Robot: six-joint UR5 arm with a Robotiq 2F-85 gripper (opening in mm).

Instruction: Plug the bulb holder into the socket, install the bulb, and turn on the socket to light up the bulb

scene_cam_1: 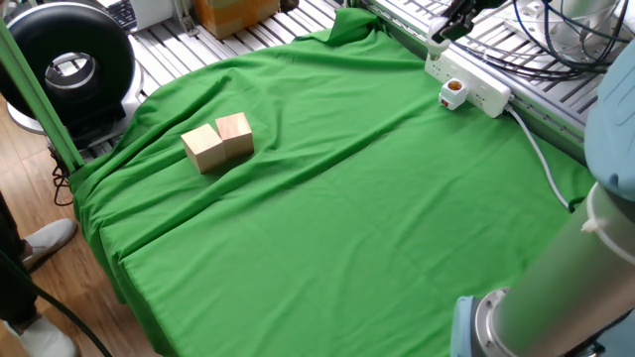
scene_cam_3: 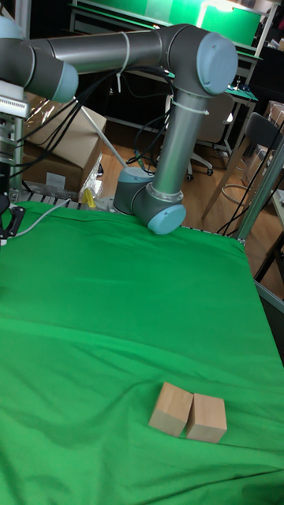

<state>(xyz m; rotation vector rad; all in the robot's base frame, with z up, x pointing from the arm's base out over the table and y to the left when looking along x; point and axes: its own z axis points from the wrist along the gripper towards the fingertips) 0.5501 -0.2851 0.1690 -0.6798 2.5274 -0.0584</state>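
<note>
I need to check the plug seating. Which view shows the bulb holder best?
The fixed view: the bulb holder sits against the socket, its orange opening facing up and empty. The tall fixed view does not show the holder or socket; only the arm and two wooden blocks appear.

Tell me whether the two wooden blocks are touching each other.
Touching. In the tall fixed view the left wooden block and the right wooden block sit side by side on the green cloth, their facing sides meeting with only a dark seam between.
</note>
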